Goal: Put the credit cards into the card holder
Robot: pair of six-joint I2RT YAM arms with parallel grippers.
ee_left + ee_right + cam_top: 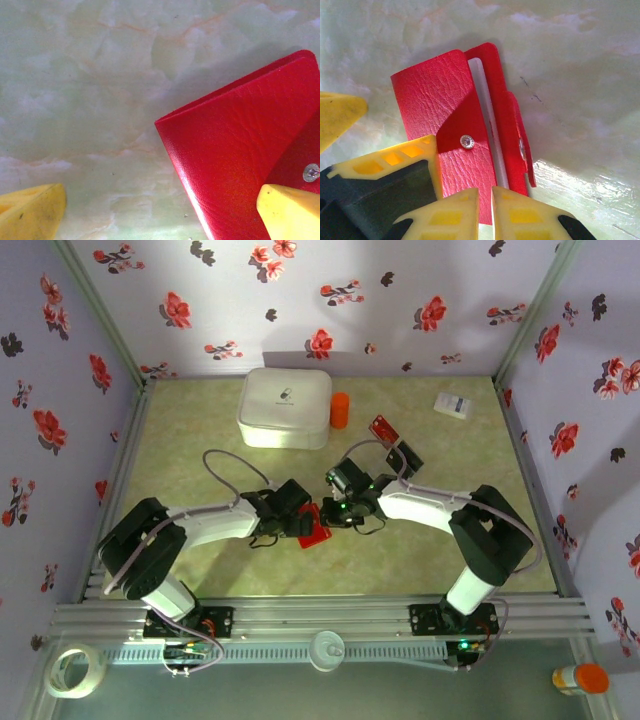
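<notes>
Card holder (316, 532) lies red and flat on the green marbled table (200, 440), a little nearer than the middle, right between your two grippers. Your left gripper (298, 522) reaches it from the left with its jaws spread wide. In its wrist view (161, 202) one yellow finger (30, 212) hangs over bare table, and the other (292, 212) sits over a corner of the card holder (235, 160), just beside a metal snap stud (311, 172).

Your right gripper (333, 514) comes in from the right. Its wrist view shows it drawn almost together (485, 210), just above one edge of the card holder (430, 95). The fold gapes slightly there, and a pale strip (487, 125) shows in the gap; you cannot tell whether that is lining or a card.

Farther back and to the right, well apart from the card holder, a red credit card (383, 427) lies on the table, with a black credit card (405, 455) just beside it on the near side.

At the far edge you have a white rounded box (285, 408) with an orange cylinder (340, 410) just beside its right side, and a small white box (453, 405) far to the right
</notes>
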